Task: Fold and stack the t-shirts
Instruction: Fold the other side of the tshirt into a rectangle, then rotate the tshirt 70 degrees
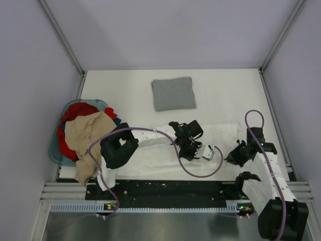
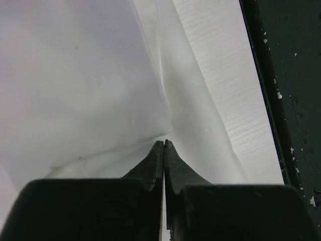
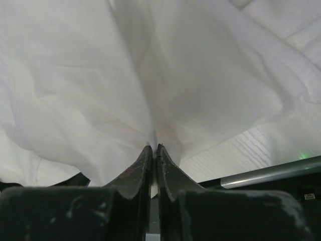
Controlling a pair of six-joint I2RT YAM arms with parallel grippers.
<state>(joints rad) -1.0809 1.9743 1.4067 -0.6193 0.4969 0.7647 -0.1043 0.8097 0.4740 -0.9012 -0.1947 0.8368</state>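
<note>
A white t-shirt (image 1: pixel 220 133) lies spread over the near part of the table. My left gripper (image 1: pixel 187 152) is down on its near middle. In the left wrist view this gripper (image 2: pixel 164 143) is shut, and a fold of the white cloth (image 2: pixel 90 75) is pinched at its tips. My right gripper (image 1: pixel 230 159) is at the shirt's near right edge. In the right wrist view it (image 3: pixel 154 147) is also shut, with the white cloth (image 3: pixel 200 75) gathered into its tips. A plain grey t-shirt (image 1: pixel 173 94) lies folded into a square at the back middle.
A light blue basket (image 1: pixel 54 150) at the left table edge holds red, blue and tan clothes, and the tan one hangs over its near rim. The black mounting rail (image 1: pixel 165 190) runs along the near edge. Grey walls enclose the table on three sides.
</note>
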